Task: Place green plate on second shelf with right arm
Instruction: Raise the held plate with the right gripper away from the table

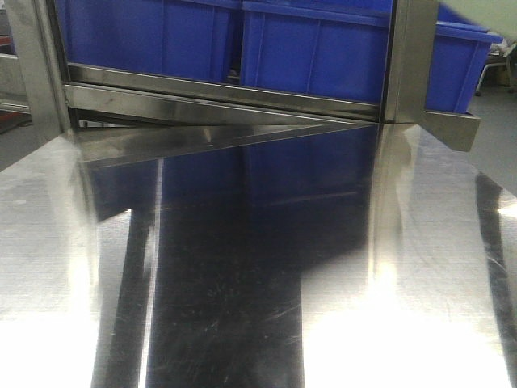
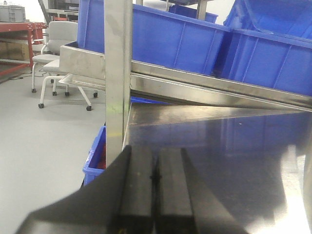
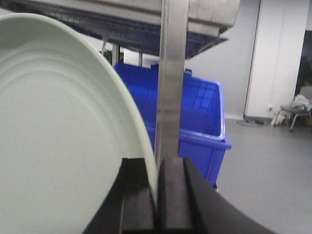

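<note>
The right gripper [image 3: 156, 168] has its black fingers [image 3: 173, 195] pinched onto the rim of the green plate [image 3: 58, 136]; the plate stands on edge, filling the left of the right wrist view, just beside a steel post [image 3: 171, 73]; a blue bin [image 3: 200, 117] sits behind the post, with grey floor [image 3: 263, 165] beyond. The left gripper [image 2: 155, 163] has its fingers pressed together, holding nothing, above a shiny steel shelf [image 1: 258, 267]; blue crates [image 1: 323, 48] stand on the tier above; an office chair [image 2: 56, 44] stands well apart.
</note>
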